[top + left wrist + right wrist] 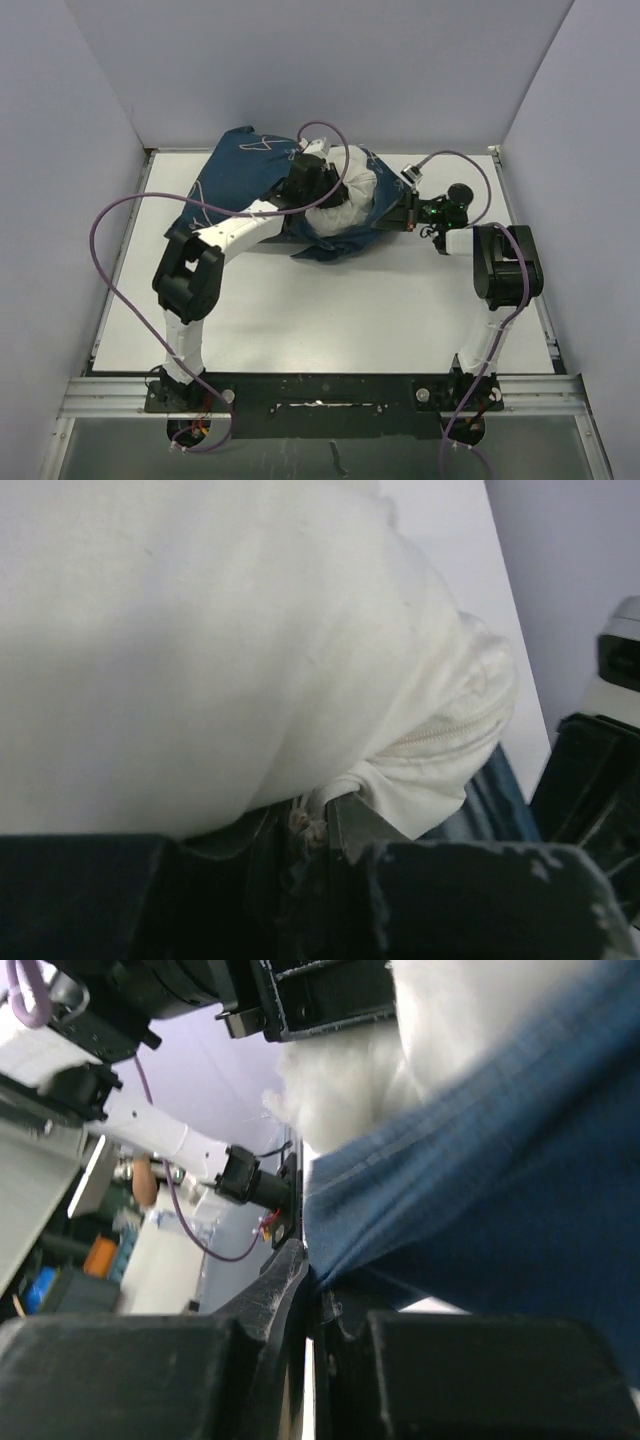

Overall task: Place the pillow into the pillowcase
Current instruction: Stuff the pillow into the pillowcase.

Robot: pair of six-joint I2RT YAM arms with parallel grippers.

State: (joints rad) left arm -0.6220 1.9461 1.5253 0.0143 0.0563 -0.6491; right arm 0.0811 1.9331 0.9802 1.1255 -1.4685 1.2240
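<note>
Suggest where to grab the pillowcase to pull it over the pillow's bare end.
The pillowcase hem beside the exposed pillow end, approached from the right, well above the table. The fabric bunches into a thin fold there that a pinch fits; the right gripper is shut on it, while the left gripper pinches the pillow's pucker.

The left arm (240, 230) bends at its elbow and reaches forward and right. Its wrist tips down, and the 2 fingers of the left gripper (312, 825) are nearly closed, pinching a puckered fold of the pillow (230, 650) between their tips. The right arm (487, 335) folds at the elbow and turns its wrist left toward the other pincer, and the right gripper (310, 1278) is clamped tight on an edge of the pillowcase (500, 1180), which spreads away beyond its fingertips.
</note>
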